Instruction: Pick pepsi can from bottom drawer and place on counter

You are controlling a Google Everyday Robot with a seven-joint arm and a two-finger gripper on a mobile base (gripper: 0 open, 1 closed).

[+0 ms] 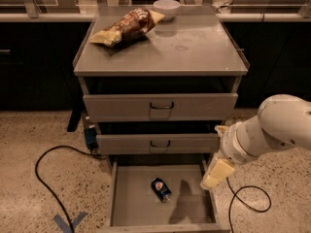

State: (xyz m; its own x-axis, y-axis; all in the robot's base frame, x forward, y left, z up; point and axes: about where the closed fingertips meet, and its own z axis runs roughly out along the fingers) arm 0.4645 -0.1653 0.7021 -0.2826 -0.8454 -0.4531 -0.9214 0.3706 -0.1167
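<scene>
Up on the cabinet, the flat grey metal counter is where the can must end, and the crinkled yellow-brown chip bag and small white bowl take up its back left, so a careless set-down there could knock them; the bare front right looks safer. Below two drawers with dark loop handles, the wide shallow grey metal bottom drawer stands pulled out, and a lift taken too near its back could bump my bulky white arm against the drawer front above. My pale yellowish gripper hangs over the drawer's right wall, well apart from the can; coming straight down from here, I judge, would strike that wall. The small dark blue pepsi can lies on its side near the middle of the drawer floor, turned diagonally, so a nudge may roll it or a poorly aligned grasp may let it slip. My gripper is spread wide open, though it shows as one pale shape. My arm is cut off at the right edge, the drawer's front lip sits at the bottom edge, and the can's markings are too small to read.
</scene>
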